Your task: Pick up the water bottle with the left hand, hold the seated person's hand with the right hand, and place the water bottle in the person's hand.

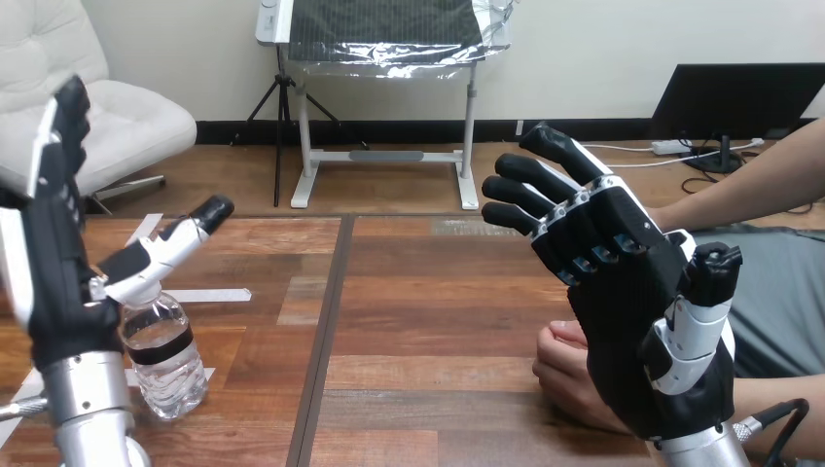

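Head view. Water bottle (163,360) upright on the wooden table (418,321), clear, part full, with a dark band round its middle. Left hand (56,287) just left of the bottle and reaching well above it, fingers straight and pointing up, thumb stretched out across the bottle's top; released, grasping nothing. Hard to say whether that thumb rests on the cap or merely passes in front of it, the cap itself hidden behind it. Right hand (623,292) well to the right of the bottle, raised off the table, fingers spread and straight; released too, with nothing in it. Person's hand (569,375) also well to the right of the bottle, lying on the table as a loose fist, partly behind the right hand. No robot fingers curled round it, so not yet held.

Judged from here, three ways to go wrong:

- Closing the left hand as posed, thumb high at the neck and fingers above the body: likely to pinch too near the top and tip the bottle over, away from the palm. Safer to drop lower and wrap the banded middle.
- Squeezing hard on thin plastic, part full: likely to buckle or slip during the carry to the right of the bottle's present spot.
- Lowering the right hand straight onto a closed fist: likely to press on knuckles rather than cup from beneath, leaving no open palm to receive the bottle.
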